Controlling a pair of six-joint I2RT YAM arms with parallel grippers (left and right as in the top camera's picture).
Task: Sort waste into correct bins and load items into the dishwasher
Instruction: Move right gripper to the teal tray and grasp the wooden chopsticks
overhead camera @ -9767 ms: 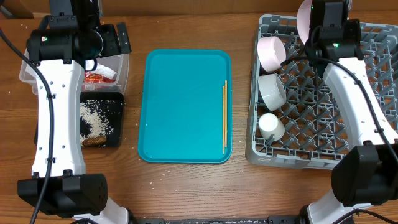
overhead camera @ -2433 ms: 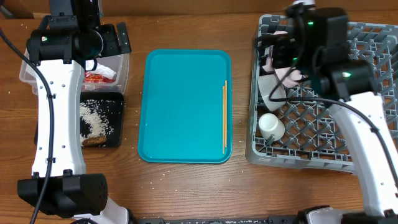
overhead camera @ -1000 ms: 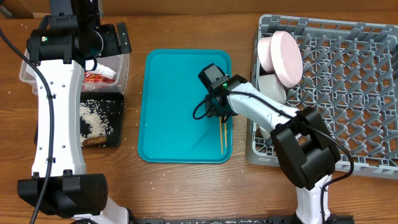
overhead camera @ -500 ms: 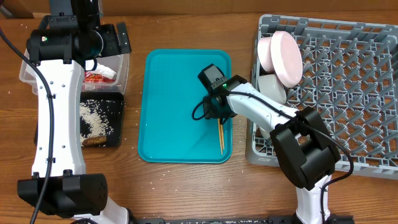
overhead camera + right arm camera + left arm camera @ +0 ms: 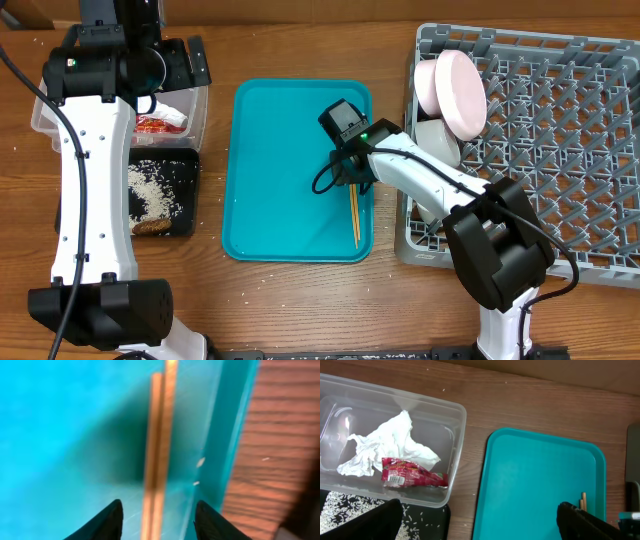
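The 2 chopsticks [image 5: 157,435] lie side by side on the teal tray [image 5: 280,170] at mid-table, close along its right rim. They run directly between the spread fingertips of the right gripper [image 5: 158,520], whose jaws stand apart and clamp nothing. The left gripper [image 5: 480,522] hangs wide apart and empty above the clear tub [image 5: 457,425] near the table's far-left corner.

Left of the chopsticks [image 5: 157,435], the tray [image 5: 285,170] floor lies open. To their right the raised rim stands just beside them (tight for one finger of the right end effector [image 5: 156,522]); beyond it rises the dish rack [image 5: 408,245] wall.
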